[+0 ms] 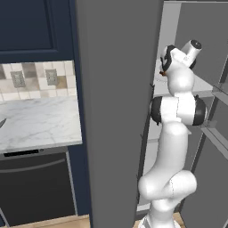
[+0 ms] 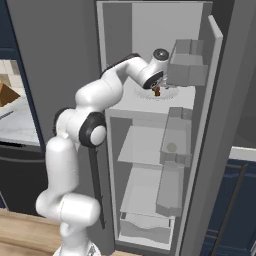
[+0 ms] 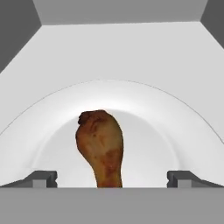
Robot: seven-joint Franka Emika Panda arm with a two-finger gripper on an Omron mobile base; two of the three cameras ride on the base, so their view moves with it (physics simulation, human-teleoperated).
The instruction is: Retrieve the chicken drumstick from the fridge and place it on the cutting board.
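Two-finger gripper [image 3: 111, 180] w/ small dark tips spread wide apart, nothing held. Brown-orange lumpy chicken drumstick [image 3: 101, 146] sits btwn the tips, thin end toward cam, fat end away, not touching either. It lies on a round white plate [image 3: 175, 118] on the upper pale shelf [image 2: 172, 102] of the tall grey fridge [image 2: 150, 30], door [image 1: 116, 111] swung open. Arm reaches in at that shelf; drumstick [image 2: 156, 91] just under the hand. Empty shelves below.
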